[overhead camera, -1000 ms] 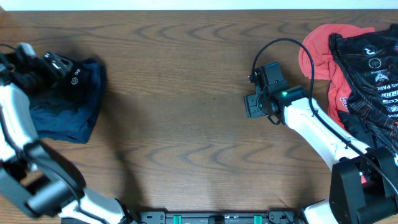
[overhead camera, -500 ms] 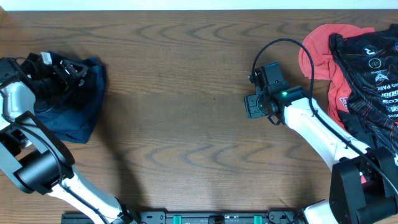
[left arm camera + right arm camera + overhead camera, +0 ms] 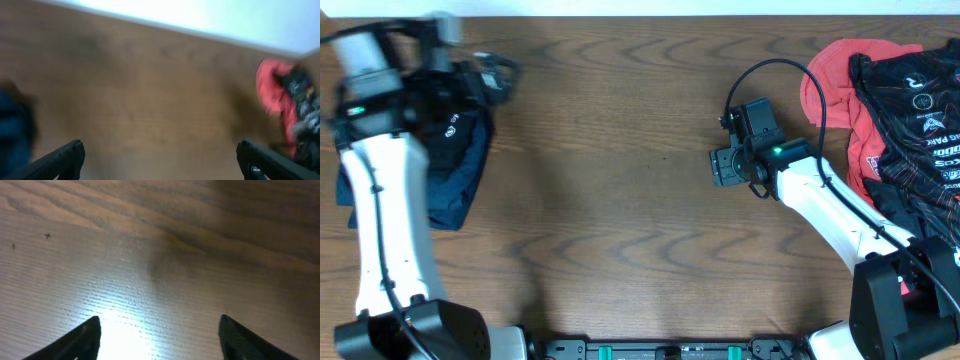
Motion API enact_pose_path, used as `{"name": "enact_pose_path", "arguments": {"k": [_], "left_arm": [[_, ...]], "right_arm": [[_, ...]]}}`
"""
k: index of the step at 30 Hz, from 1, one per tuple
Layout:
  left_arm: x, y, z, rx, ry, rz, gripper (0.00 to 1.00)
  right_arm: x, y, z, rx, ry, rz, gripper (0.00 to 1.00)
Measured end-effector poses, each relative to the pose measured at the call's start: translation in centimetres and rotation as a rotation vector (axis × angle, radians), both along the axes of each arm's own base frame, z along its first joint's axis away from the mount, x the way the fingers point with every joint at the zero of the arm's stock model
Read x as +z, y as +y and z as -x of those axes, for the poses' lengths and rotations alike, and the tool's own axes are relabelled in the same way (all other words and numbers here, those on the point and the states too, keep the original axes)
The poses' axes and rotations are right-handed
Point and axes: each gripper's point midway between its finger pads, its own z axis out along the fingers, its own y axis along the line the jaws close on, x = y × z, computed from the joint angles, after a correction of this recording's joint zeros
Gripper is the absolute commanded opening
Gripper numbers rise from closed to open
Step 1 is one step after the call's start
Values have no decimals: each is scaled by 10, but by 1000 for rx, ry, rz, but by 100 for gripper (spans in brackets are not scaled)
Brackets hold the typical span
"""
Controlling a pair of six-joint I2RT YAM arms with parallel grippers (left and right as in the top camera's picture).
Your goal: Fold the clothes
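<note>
A dark pile lies at the table's far left: navy blue shorts [image 3: 455,180] with black fabric bearing a small white logo [image 3: 445,125] on top. My left gripper [image 3: 498,72] hovers just past the pile's far right corner, blurred by motion. In the left wrist view it [image 3: 160,157] is open wide and empty over bare wood, with blue fabric [image 3: 12,132] at the left edge. My right gripper [image 3: 717,167] is open and empty over bare table right of centre; the right wrist view [image 3: 160,332] shows only wood between its fingers.
A red garment [image 3: 835,85] and a black jersey with white-and-red print [image 3: 910,110] are heaped at the far right, beside the right arm. Both show blurred in the left wrist view, the red garment [image 3: 272,92] clearest. The table's far edge [image 3: 640,16] is close behind the left gripper.
My left arm has swung up from the pile's left side and over it; its gripper now sits at the pile's far right corner. The right gripper barely moved.
</note>
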Motion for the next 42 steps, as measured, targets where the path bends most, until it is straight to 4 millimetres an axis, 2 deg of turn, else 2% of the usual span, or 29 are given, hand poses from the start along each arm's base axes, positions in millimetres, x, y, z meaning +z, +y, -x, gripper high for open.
{"name": "enact_pose_path", "arguments": {"k": [3,7,8,10,14,17,21,25,29,32,35,38,42], "left_arm": [[-34,-36,8,-53,120,-136,98],[-63,-68,27,-118,226,-295,98],[-68,-73,33,-131,249,-325,98],[-74,-73,46,-136,300,-364,98],[-82,-54,66,-80,402,-402,98],[-71,-43,71,-33,379,-408,98],[-38,-37,84,15,258,-400,98],[-7,-33,110,51,99,-386,98],[1,-30,143,73,-27,-370,98],[3,-26,171,95,-119,-361,98],[8,-23,190,114,-197,-353,98],[18,-21,202,131,-261,-346,98],[23,-20,210,138,-288,-343,98]], "right_arm": [[5,6,-8,9,-33,-32,86],[14,14,-21,6,-84,-102,99],[15,11,-24,-5,-87,-114,99],[18,1,-28,-32,-80,-140,99],[27,-35,-32,-124,-39,-158,99],[38,-59,-25,-186,-28,-139,99],[70,-73,-8,-228,-69,-94,99],[105,-80,2,-268,-156,-99,99],[133,-83,22,-312,-264,-137,99],[139,-85,47,-342,-334,-144,99],[138,-88,70,-357,-382,-141,99],[136,-95,84,-380,-419,-139,99],[132,-100,94,-394,-425,-133,99]]}}
